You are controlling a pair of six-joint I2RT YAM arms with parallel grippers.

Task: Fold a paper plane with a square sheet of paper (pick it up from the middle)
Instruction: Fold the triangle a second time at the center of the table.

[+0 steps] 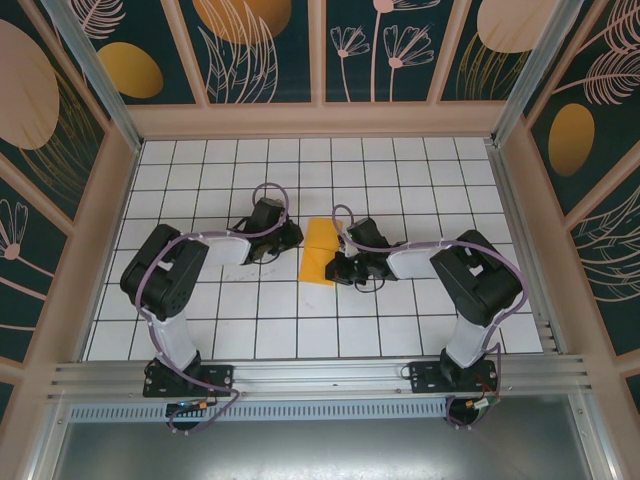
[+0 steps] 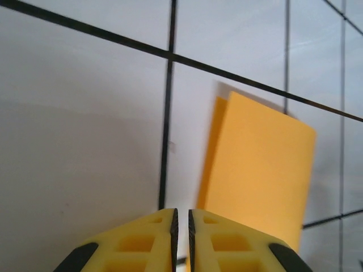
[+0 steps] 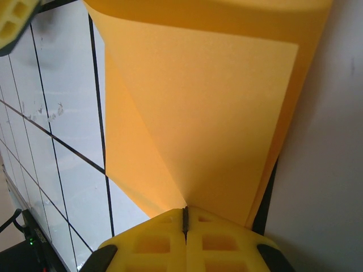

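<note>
Orange-yellow and thin, the sheet of paper (image 1: 317, 262) lies about the middle of the desk (image 1: 400, 330), well apart from all four edges, and it is not yet folded into a narrow strip. The right gripper (image 3: 185, 212) is clamped on one edge of it, and from the pinch the paper rises in a soft curve, so part of it is off the desk. The left gripper (image 2: 181, 214) stands just beside the sheet on the other side, its fingers almost together with only a thin slit, and nothing is held between them.

I think the biggest risk is the thin paper itself. A pull from the single pinch point could tear it or let it slip out, and then the fold could spring open. If the lifted part is pressed down not straight, the crease may come out crooked and the plane will not be symmetric. The left gripper could also push the free edge instead of pressing it, and the sheet would crumple or slide. Both grippers are near each other, so a careless move may make them touch.

For room, free tiles lie toward the far edge and toward the near edge of the desk, while the arms occupy the left and right sides
</note>
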